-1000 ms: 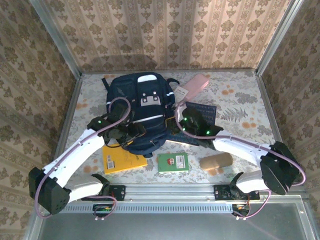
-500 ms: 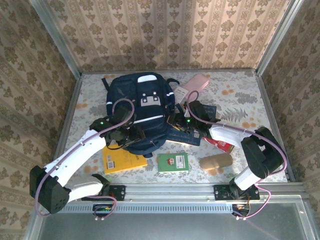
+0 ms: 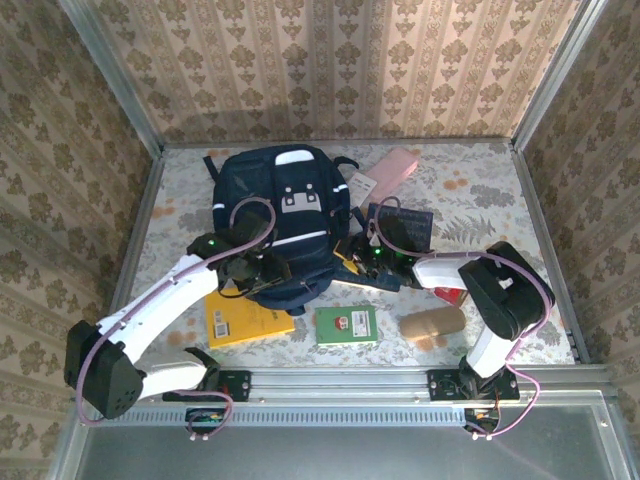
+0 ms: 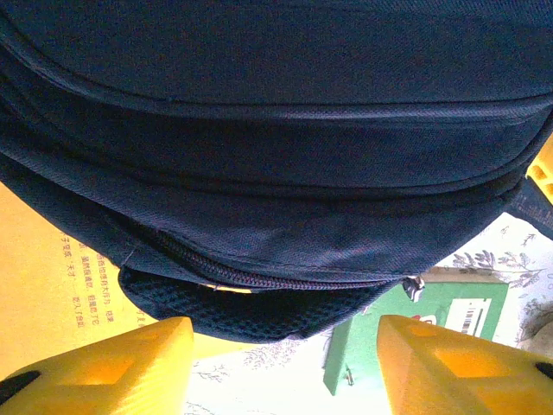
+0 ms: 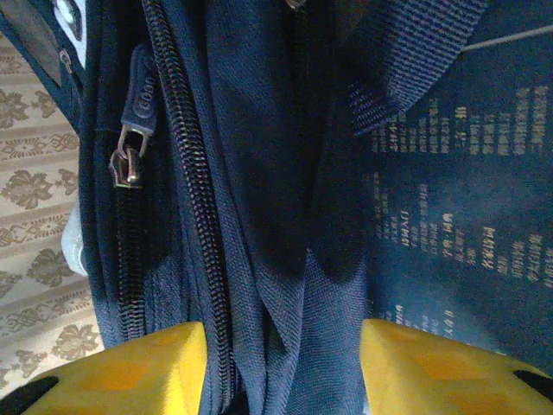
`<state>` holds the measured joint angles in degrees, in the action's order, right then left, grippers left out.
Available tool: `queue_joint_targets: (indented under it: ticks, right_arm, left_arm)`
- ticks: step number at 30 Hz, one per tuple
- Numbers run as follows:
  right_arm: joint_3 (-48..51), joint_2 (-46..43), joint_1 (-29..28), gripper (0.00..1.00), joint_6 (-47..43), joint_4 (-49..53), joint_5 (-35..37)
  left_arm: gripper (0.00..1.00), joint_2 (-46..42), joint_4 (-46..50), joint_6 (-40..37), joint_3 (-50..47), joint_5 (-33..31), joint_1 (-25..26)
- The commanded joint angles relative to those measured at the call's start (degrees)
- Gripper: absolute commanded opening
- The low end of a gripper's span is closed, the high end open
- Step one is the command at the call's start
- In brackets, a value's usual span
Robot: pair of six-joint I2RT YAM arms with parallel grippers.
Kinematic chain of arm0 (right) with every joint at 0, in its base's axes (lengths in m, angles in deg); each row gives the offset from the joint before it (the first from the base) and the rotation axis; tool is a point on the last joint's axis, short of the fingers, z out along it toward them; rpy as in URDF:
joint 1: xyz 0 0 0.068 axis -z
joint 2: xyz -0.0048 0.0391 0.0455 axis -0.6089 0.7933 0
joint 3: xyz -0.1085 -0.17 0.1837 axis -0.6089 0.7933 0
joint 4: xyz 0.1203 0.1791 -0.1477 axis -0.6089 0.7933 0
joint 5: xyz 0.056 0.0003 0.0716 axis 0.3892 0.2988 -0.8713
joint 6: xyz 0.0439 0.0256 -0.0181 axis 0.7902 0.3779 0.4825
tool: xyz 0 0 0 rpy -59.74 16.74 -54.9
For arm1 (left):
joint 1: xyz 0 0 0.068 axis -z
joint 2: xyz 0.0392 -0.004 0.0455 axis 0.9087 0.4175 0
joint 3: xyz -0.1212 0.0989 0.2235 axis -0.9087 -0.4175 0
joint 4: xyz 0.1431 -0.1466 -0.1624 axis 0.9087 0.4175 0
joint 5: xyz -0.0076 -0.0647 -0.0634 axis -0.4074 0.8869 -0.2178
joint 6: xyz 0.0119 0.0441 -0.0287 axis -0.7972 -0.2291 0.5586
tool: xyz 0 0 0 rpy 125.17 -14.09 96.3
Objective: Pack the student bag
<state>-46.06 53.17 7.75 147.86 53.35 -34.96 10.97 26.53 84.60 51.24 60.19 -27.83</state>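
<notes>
Jaws open, the left gripper (image 4: 281, 350) and right gripper (image 5: 283, 350) crowd the large navy fabric backpack (image 3: 250, 185); closing now could snag loose cloth.

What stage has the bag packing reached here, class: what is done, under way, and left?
Done: nothing visibly packed. Under way: the left end effector and right end effector hover open close to the student bag, gripping nothing. Left: yellow book, green book, tan pouch, pink case and navy book lie outside it.
</notes>
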Motion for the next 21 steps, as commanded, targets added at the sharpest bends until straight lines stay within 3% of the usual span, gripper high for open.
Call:
queue_joint_targets:
  ticks: [1,6,9,13,16,21]
  right_arm:
    - [1.1,0.0,0.3,0.53,1.9,-5.2,-1.3]
    - [-0.1,3.6,-0.9,0.50,4.7,-11.6,-2.7]
    - [-2.2,6.1,-2.7,0.43,6.5,-15.6,-3.5]
    - [-3.2,5.2,-3.4,0.19,7.4,-18.4,-2.4]
    - [-4.3,1.4,-3.3,0.00,6.4,-14.0,0.6]
    - [-7.2,-2.9,-4.2,0.00,9.0,-7.8,5.9]
  left_arm:
    - [0.59,0.5,0.0,-1.4,0.8,-1.1,0.3]
    - [0.58,1.4,-1.1,-1.9,0.3,-0.8,0.3]
    - [0.58,1.8,-0.9,-2.7,0.5,-1.1,0.5]
    - [0.58,1.8,0.1,-3.4,1.9,-1.1,1.5]
    - [0.60,1.7,2.3,-3.4,4.5,-1.7,2.7]
    - [0.62,2.5,7.7,-3.5,9.8,-2.1,3.8]
